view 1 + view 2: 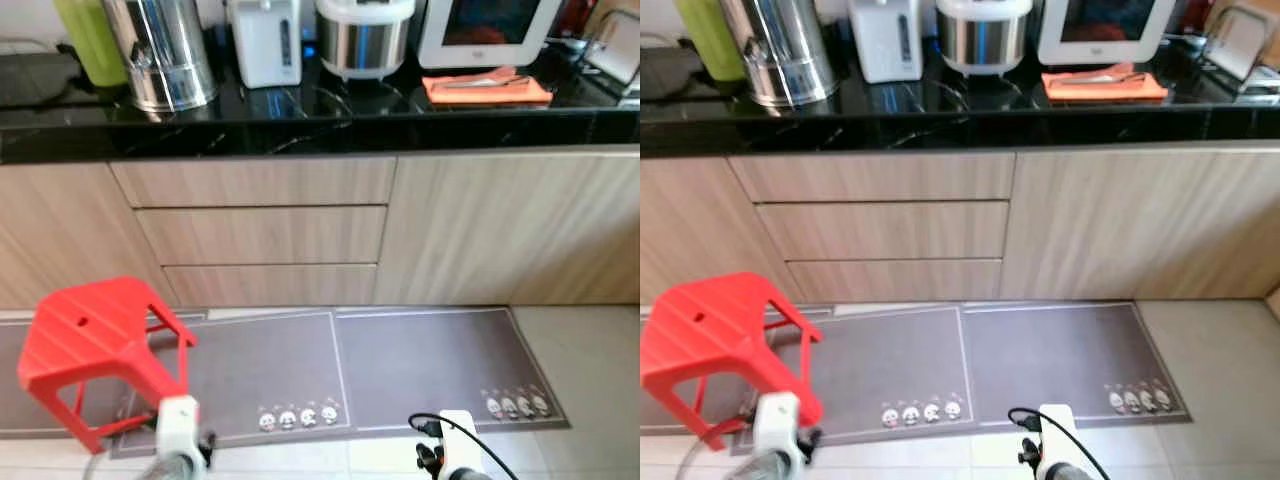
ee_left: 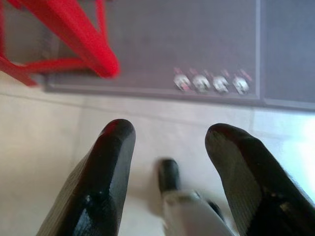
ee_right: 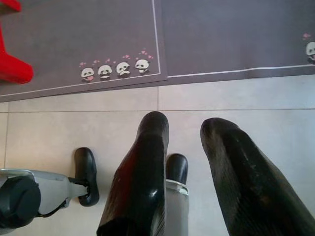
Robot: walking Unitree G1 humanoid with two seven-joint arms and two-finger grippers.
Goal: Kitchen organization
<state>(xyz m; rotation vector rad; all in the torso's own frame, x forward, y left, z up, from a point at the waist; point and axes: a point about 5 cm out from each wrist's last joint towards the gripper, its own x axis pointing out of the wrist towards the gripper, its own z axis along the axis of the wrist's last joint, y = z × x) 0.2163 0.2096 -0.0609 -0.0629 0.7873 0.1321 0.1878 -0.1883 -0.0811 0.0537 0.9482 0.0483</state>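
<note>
So the robot's standing in front of a black counter [image 1: 300, 125] with light wood drawers [image 1: 262, 235] and cabinet doors under it. Along the counter, left to right: a green jug [image 1: 88, 38] at the far left, a shiny steel urn [image 1: 165, 50] just beside it, a white water boiler [image 1: 266, 40], a silver and white rice cooker [image 1: 364, 35], then a white microwave [image 1: 487, 28]. Right in front of the microwave there's an orange cloth [image 1: 487, 90] with some utensils lying on it, can't really make out what they are.

On the floor there are three grey mats [image 1: 430, 365] side by side along the base of the cabinets, the middle and right ones each with a little row of pandas [image 1: 298, 416] on the near edge. A red plastic stool [image 1: 95, 345] sits at the near left, partly on the left mat.

Both arms hang low at the near edge. The left gripper [image 2: 170, 162] is over the pale floor tile [image 3: 236, 96] just short of the mat, its two black fingers [image 2: 108, 172] clearly spread apart with nothing between them, stool leg a bit farther out to the left. The right gripper [image 3: 184, 167] is over the tile too, fingers [image 3: 147, 177] apart and empty, near the seam where the middle and right mats meet. Below it you can see the robot's feet.
</note>
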